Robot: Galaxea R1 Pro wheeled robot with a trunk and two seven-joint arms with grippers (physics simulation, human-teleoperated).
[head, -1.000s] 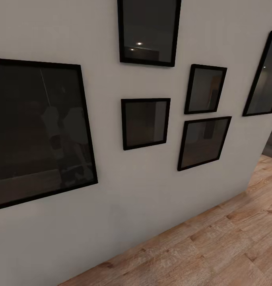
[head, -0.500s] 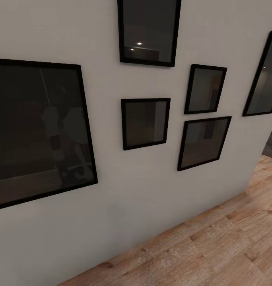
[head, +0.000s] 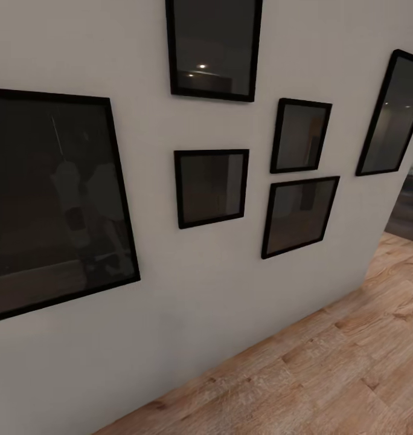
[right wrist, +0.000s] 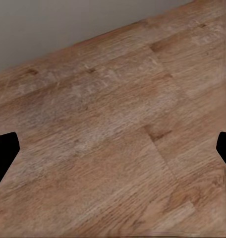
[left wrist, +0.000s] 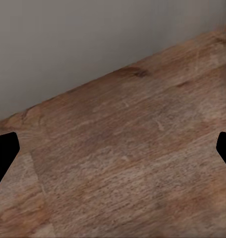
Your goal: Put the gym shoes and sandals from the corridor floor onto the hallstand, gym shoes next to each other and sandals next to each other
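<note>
Corridor floor [head: 327, 374], six framed pictures [head: 209, 187], wall [head: 188, 302]

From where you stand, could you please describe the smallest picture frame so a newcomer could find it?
On the grey wall hangs a cluster of black-framed pictures. Right of the large frame and directly below the tall top frame is the smallest frame, nearly square where its neighbours are larger or taller.
</note>
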